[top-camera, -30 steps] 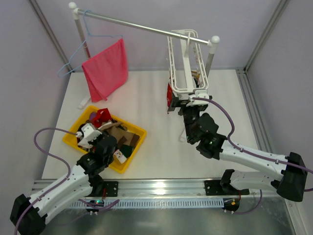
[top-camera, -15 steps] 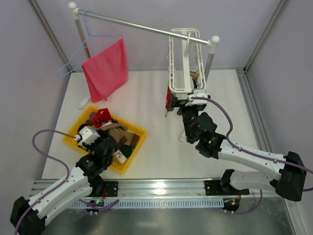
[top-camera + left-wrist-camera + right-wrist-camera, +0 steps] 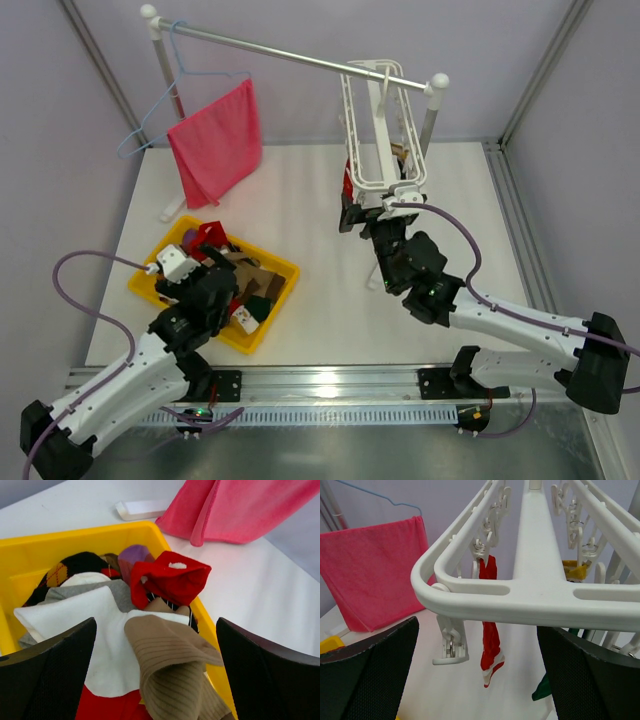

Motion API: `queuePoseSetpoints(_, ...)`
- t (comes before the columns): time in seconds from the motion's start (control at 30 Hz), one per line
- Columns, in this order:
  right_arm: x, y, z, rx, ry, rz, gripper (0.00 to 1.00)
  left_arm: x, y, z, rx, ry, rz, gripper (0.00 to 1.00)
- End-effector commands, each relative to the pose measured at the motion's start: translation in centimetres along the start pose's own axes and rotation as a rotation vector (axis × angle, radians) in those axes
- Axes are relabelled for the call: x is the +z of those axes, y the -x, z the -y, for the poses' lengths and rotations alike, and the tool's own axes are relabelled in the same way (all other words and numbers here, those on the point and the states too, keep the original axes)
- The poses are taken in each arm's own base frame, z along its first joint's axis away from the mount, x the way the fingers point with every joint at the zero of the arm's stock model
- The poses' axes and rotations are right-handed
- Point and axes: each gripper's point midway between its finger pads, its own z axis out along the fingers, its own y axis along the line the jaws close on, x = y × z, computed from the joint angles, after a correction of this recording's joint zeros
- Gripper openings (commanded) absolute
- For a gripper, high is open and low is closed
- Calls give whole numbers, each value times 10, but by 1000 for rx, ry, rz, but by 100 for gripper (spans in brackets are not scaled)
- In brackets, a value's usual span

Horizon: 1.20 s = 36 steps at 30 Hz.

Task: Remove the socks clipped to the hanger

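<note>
The white hanger [image 3: 380, 130] hangs from the rail at the back right. In the right wrist view a red sock with white stripes [image 3: 490, 630], a dark green sock [image 3: 542, 687] and a tan one [image 3: 577, 570] hang clipped under the hanger [image 3: 535, 590]. My right gripper [image 3: 375, 212] stands open just below its near end, jaws wide either side of the red sock without touching it [image 3: 479, 627]. My left gripper [image 3: 212, 280] is open over the yellow bin. A tan sock [image 3: 170, 665] lies loose between its fingers [image 3: 156, 630], on a white sock [image 3: 90, 615] and next to a red one [image 3: 170, 580].
The yellow bin [image 3: 290, 270] with several socks sits at the front left. A pink-red cloth [image 3: 215, 140] and a light-blue wire hanger [image 3: 160, 110] hang on the rail [image 3: 290, 55] at the back left. An empty clip [image 3: 451, 642] hangs left of the red sock.
My left gripper went from shut to wide open over the bin, and the tan sock now lies loose below it. The right gripper stays open at the hanger, which swayed slightly.
</note>
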Motion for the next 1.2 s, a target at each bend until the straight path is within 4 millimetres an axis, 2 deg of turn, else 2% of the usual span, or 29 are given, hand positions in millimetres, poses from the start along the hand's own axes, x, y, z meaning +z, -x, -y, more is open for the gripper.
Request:
queuePoseSetpoints(0.0, -2, 21, -4, 74, 40, 51, 100, -5, 39, -1, -22, 26, 97, 100)
queuePoseSetpoints(0.2, -2, 20, -8, 69, 66, 52, 100, -10, 53, -2, -42, 12, 114, 100)
queuePoseSetpoints(0.3, -6, 23, -18, 65, 137, 63, 99, -9, 55, 11, -49, -23, 117, 100)
queuePoseSetpoints(0.37, -7, 27, -28, 50, 197, 66, 100, -9, 61, 32, -43, -83, 126, 100)
queuePoseSetpoints(0.4, -9, 22, -38, 24, 254, 46, 99, -7, 54, 44, -8, -117, 107, 100)
queuePoseSetpoints(0.43, -8, 26, -44, 16, 280, 49, 100, -7, 50, 53, 38, -151, 99, 100)
queuePoseSetpoints(0.47, -5, 18, -51, -2, 299, 32, 100, -9, 60, 71, -11, -199, 120, 100)
queuePoseSetpoints(0.5, -5, 15, -56, -3, 314, 24, 99, -9, 58, 82, 8, -229, 114, 100)
queuePoseSetpoints(0.6, -4, 10, -70, 13, 371, 10, 100, -13, 48, 132, 78, -398, 82, 99)
queuePoseSetpoints(0.67, -7, 14, -79, 41, 419, 15, 100, -19, 36, 166, 128, -517, 53, 99)
queuePoseSetpoints(0.73, -10, 18, -82, 58, 443, 21, 100, -28, 26, 187, 157, -599, 48, 100)
queuePoseSetpoints(0.83, -15, 31, -77, 81, 442, 38, 100, -44, 8, 221, 200, -727, 59, 100)
queuePoseSetpoints(0.87, -17, 35, -75, 89, 443, 45, 100, -48, 13, 227, 179, -751, 68, 100)
queuePoseSetpoints(0.9, -21, 43, -71, 100, 449, 55, 100, -48, 4, 234, 196, -766, 56, 99)
queuePoseSetpoints(0.97, -28, 54, -70, 119, 477, 72, 100, -53, 10, 251, 170, -812, 70, 100)
queuePoseSetpoints(1.0, -32, 58, -70, 128, 493, 78, 99, -57, 2, 260, 187, -856, 57, 99)
queuePoseSetpoints(1.07, -43, 75, -65, 157, 523, 119, 100, -62, 5, 275, 177, -900, 64, 100)
queuePoseSetpoints(1.13, -52, 95, -55, 182, 527, 168, 100, -69, -4, 288, 194, -966, 47, 100)
queuePoseSetpoints(1.17, -55, 102, -51, 178, 527, 190, 100, -74, 1, 296, 182, -993, 59, 100)
